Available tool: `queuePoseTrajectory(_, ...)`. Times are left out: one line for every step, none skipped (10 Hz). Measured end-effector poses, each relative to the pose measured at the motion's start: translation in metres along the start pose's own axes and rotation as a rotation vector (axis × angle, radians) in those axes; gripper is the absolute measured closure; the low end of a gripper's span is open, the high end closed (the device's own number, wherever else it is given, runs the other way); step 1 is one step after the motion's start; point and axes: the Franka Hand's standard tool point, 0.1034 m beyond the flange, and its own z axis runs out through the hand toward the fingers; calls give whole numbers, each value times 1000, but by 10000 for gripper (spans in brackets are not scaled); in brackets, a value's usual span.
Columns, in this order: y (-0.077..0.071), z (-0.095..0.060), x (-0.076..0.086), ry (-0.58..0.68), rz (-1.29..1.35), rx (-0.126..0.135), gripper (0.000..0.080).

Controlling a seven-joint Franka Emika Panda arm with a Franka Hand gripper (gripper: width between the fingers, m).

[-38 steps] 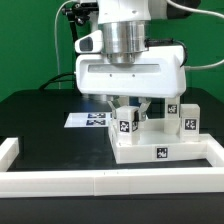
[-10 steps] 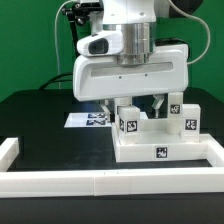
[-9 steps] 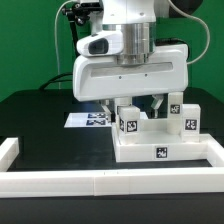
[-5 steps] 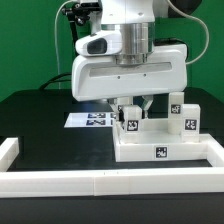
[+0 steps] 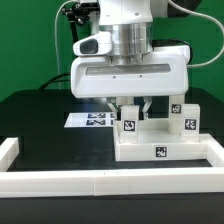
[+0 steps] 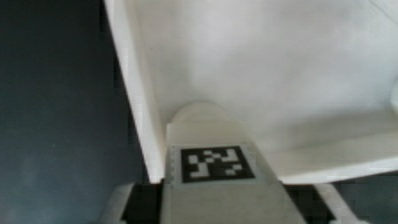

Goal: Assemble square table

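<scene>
The square table top (image 5: 160, 150) lies on the black table at the exterior view's right, with its raised rim up. A white tagged leg (image 5: 127, 123) stands upright at its near left corner. My gripper (image 5: 131, 112) reaches straight down and is shut on this leg, one finger on each side. Two more tagged legs (image 5: 186, 120) stand at the top's right side. In the wrist view the held leg (image 6: 215, 160) shows its tag between my dark pads (image 6: 151, 200), over the white top (image 6: 267, 70) beside its rim.
A long low white border rail (image 5: 100, 182) runs along the front and up both sides. The marker board (image 5: 88, 119) lies flat behind the gripper on the left. Black table surface (image 5: 50, 135) lies to the left.
The fingers closed on the leg about half a second ago and have stayed so. The hand has turned noticeably about its vertical axis. The table top has not moved.
</scene>
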Motion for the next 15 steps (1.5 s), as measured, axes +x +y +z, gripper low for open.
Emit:
queuePoseTrajectory(0,0,0,21,75,2,509)
queuePoseTrajectory(0,0,0,25,190,11,509)
queuePoseTrajectory(0,0,0,31,242,13,509)
queuePoseTrajectory(-1,0,1,34,354,17,509)
queuePoseTrajectory(0,0,1,34,450,23,509)
queuePoseTrajectory(-1,0,1,34,516,27,509)
queuePoseTrajectory(0,1,1,38,646,40,509)
queuePoseTrajectory(-1,1,1,45,743,48,509)
queuePoseTrajectory(-1,1,1,49,845,55,509)
queuePoseTrajectory(-1,1,1,47,891,57,509)
queuePoseTrajectory(-1,1,1,43,910,58,509)
queuePoseTrajectory(-2,1,1,39,979,65,509)
queuePoseTrajectory(-3,1,0,38,976,66,415)
queuePoseTrajectory(-2,1,0,39,957,65,278)
queuePoseTrajectory(-1,1,1,40,869,62,186)
